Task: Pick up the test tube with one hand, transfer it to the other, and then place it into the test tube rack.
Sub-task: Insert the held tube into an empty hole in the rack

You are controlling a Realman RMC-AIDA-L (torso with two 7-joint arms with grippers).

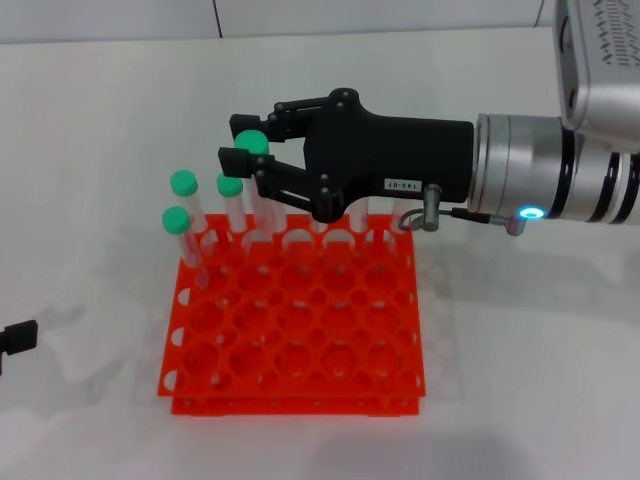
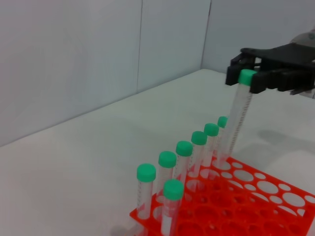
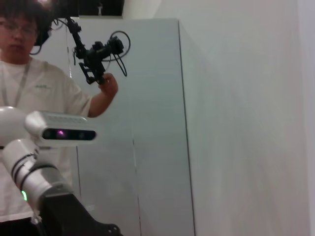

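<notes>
Only one piece of lettering shows. A small white label (image 1: pixel 399 185) sits on the black body of the right gripper (image 1: pixel 245 150), on the flank well behind its fingers (image 1: pixel 236 160) and close to the silver wrist. It carries a short line of dark characters that looks like "143-07", though the digits are too small to be sure.

The test tube (image 2: pixel 237 119) pinched by its green cap between those fingers has fine graduation marks down its clear wall below the fingers, seen from the left wrist; no numbers beside them can be read.
</notes>
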